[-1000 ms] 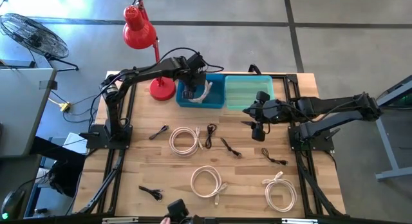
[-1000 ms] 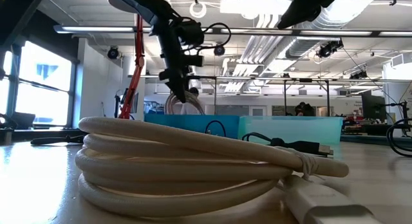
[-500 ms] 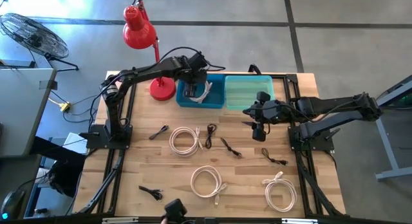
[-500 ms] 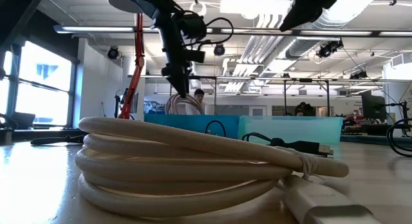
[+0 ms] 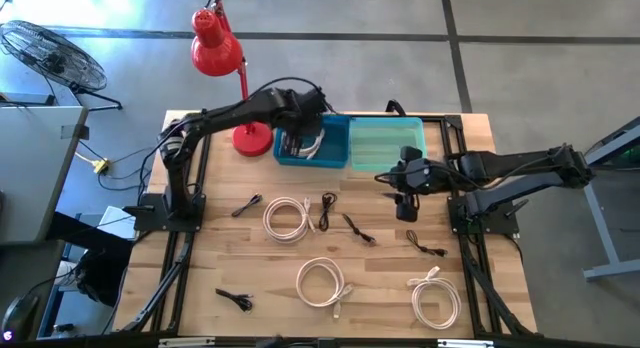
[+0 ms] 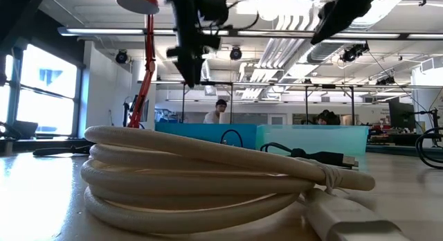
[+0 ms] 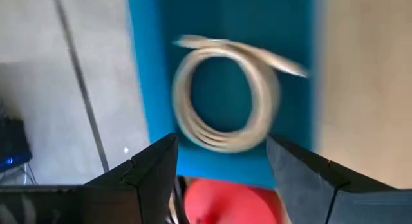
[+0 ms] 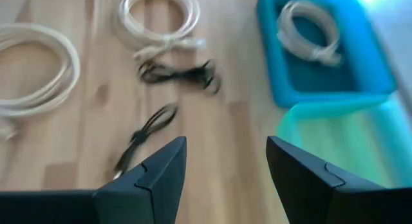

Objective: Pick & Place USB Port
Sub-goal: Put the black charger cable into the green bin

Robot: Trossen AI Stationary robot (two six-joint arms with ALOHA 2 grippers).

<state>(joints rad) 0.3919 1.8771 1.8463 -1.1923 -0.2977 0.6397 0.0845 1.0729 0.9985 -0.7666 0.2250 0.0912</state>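
Observation:
A coiled white USB cable (image 7: 225,95) lies flat on the floor of the blue bin (image 5: 335,148), at the table's far side. My left gripper (image 7: 222,166) hangs open above it and clear of it; in the low view it (image 6: 188,73) stands well above the bin's rim. My right gripper (image 8: 225,172) is open too and holds nothing. It hovers over the table near the teal bin (image 5: 385,143), above the black cables.
On the wood lie three more white coils (image 5: 287,218) (image 5: 322,283) (image 5: 435,298) and several small black cables (image 5: 327,210) (image 5: 358,228) (image 5: 428,245) (image 5: 245,205) (image 5: 235,300). A red desk lamp (image 5: 235,58) stands left of the blue bin. One coil (image 6: 208,172) fills the low view's foreground.
The white coil, which hung below my left gripper over the blue bin, now lies inside the bin. My left gripper has let it go and has risen straight up above the bin.

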